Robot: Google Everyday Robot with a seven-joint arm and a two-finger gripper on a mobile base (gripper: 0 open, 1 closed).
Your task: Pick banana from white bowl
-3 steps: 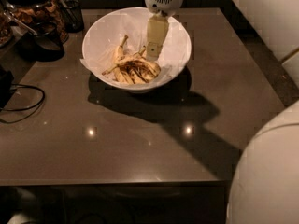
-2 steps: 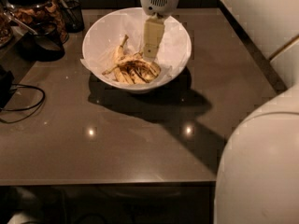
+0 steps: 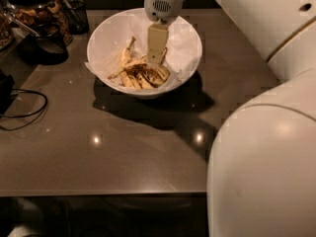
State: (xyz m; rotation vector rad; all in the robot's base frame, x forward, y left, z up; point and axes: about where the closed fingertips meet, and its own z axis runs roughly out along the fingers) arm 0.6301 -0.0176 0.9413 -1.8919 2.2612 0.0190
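The banana lies in the bottom of the white bowl, curved and heavily blotched with brown and black, running roughly across the bowl's floor from the middle toward the right. Just left of it, a paler banana leans up the inner wall with its stem pointing toward the top of the frame; the two touch where they meet low in the bowl. Crinkled white paper lines the inside and pokes out a little over the rim on the left.

The gripper comes straight down from the top centre of the frame and reaches inside the bowl, its pale tip over the upper edge of the mottled banana; whether it touches it I cannot tell. From where I stand I cannot tell how far the claw is open, nor whether it has hold of anything. Its rounded white wrist sits above the bowl's far rim.

The bowl stands on a dark, glossy table, in the upper middle of the frame, throwing a shadow toward the lower right. A glass jar stands at the upper left, well apart from the bowl, and a black cable loops along the left edge. The robot's white body fills the lower right.
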